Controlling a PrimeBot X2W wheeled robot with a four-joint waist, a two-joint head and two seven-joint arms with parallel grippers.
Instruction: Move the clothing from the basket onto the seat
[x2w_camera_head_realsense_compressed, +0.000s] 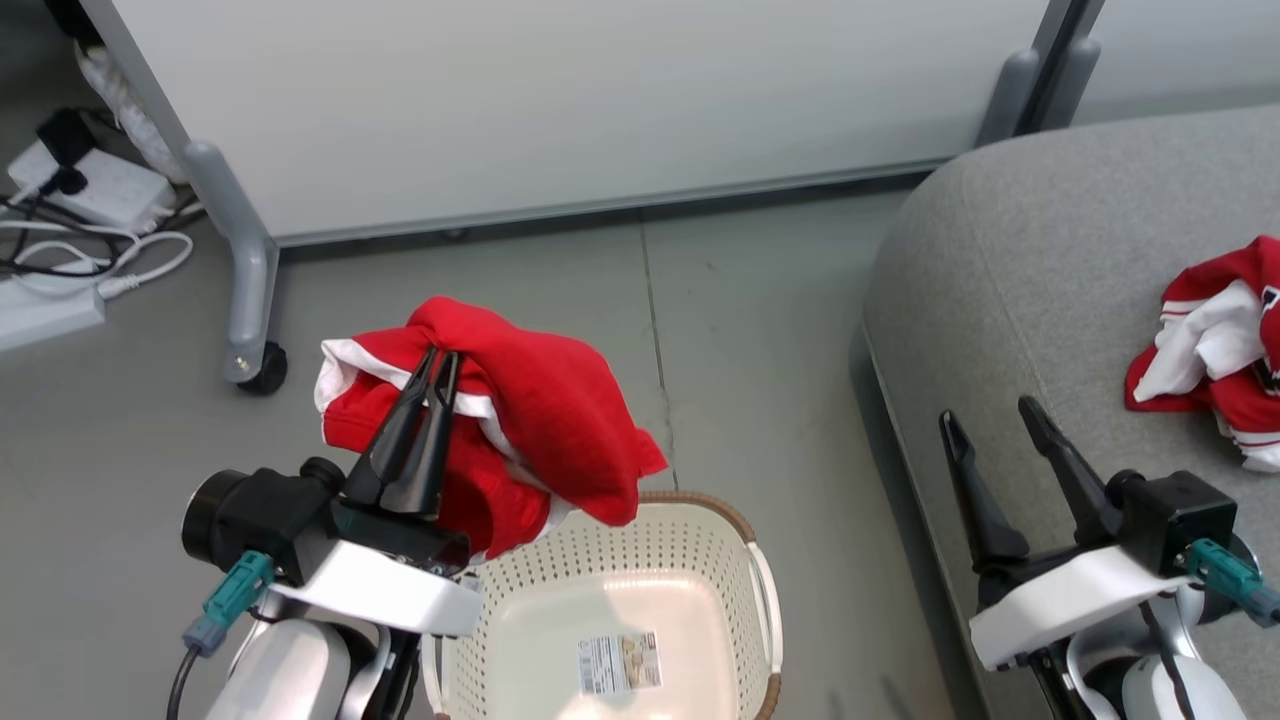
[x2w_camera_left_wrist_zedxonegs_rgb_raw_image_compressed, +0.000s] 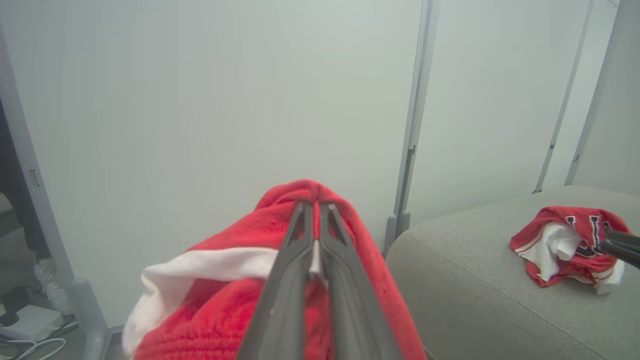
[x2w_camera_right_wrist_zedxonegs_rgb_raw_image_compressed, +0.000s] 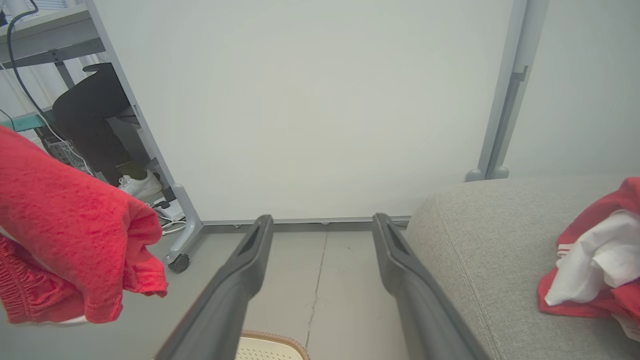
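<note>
Up in the air, a red garment with white trim hangs bunched over the basket's far rim, pinched in the left gripper, whose fingers are closed on it. The white perforated basket, brown-rimmed, stands upright just left of the seat. The grey seat carries a second garment, red and white with dark lettering, lying crumpled.

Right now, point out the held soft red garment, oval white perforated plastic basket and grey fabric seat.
red garment (x2w_camera_head_realsense_compressed: 560, 410): head view, upper fold
white basket (x2w_camera_head_realsense_compressed: 620, 545): head view, perforated wall
grey seat (x2w_camera_head_realsense_compressed: 1040, 260): head view, bare cushion
</note>
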